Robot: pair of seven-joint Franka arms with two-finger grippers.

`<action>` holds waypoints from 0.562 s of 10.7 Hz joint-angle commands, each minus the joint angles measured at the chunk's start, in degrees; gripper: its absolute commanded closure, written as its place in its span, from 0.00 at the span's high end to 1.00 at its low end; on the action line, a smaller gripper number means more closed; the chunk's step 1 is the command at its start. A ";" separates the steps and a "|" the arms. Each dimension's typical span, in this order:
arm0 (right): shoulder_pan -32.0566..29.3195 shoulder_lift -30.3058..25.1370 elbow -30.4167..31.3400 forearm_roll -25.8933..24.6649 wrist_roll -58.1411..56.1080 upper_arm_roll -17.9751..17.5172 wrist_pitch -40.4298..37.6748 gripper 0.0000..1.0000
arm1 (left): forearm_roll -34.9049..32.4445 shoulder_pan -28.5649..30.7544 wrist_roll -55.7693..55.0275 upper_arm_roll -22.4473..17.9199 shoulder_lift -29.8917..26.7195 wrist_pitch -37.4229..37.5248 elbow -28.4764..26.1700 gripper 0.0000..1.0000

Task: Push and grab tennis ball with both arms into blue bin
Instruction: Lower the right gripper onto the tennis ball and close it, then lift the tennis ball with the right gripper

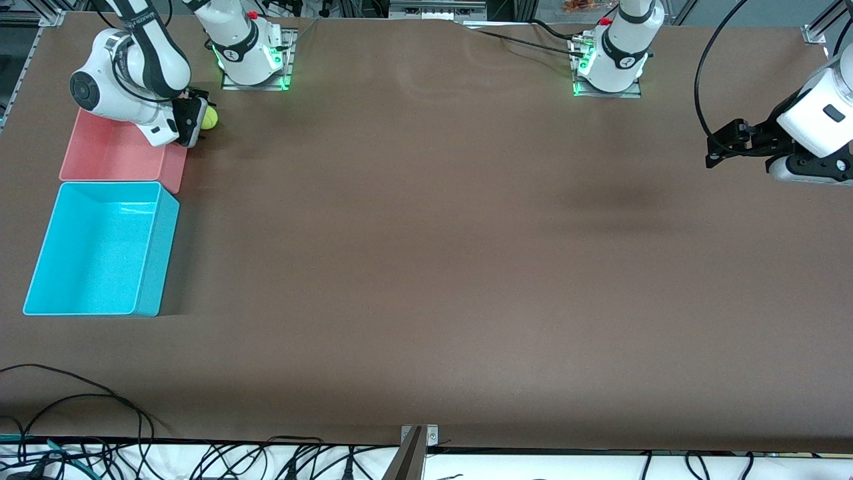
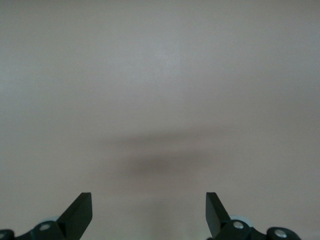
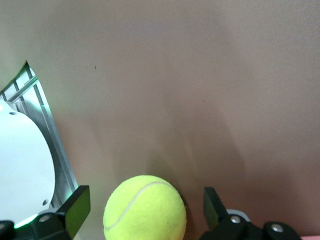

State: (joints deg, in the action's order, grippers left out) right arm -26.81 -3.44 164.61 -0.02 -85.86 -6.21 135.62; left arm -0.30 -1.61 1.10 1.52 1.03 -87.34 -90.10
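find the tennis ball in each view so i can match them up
Front view: tennis ball on the table beside the pink bin, at the right gripper.
Right wrist view: ball between the open fingers, not clamped.
Left wrist view: not in it.
Shared landmark: right arm's green-lit base.

A brown table (image 1: 426, 267) carries a tennis ball (image 1: 210, 118), pink bin (image 1: 110, 157) and blue bin (image 1: 100, 250).

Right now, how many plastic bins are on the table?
2. The pink bin sits by the right arm's base; the blue bin sits beside it, nearer the front camera. None seems hidden.
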 commanded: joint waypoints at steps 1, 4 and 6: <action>-0.78 -2.63 3.96 -0.77 -1.24 0.59 1.31 1.00 | -0.22 0.21 -0.05 0.06 0.81 1.29 1.94 1.00; -0.78 -0.44 3.96 -0.86 -1.24 0.59 3.85 0.82 | -0.40 -0.32 -0.48 0.06 0.81 1.29 1.94 1.00; -0.78 1.15 3.87 -1.65 -1.24 0.59 5.79 0.62 | -0.31 -0.50 -0.57 0.15 0.81 1.29 2.03 1.00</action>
State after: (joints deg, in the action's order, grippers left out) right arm -26.84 -2.18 164.62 -0.18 -86.08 -5.91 136.72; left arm -0.30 -1.71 1.10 1.56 1.07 -87.34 -90.10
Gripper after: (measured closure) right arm 0.185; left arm 0.000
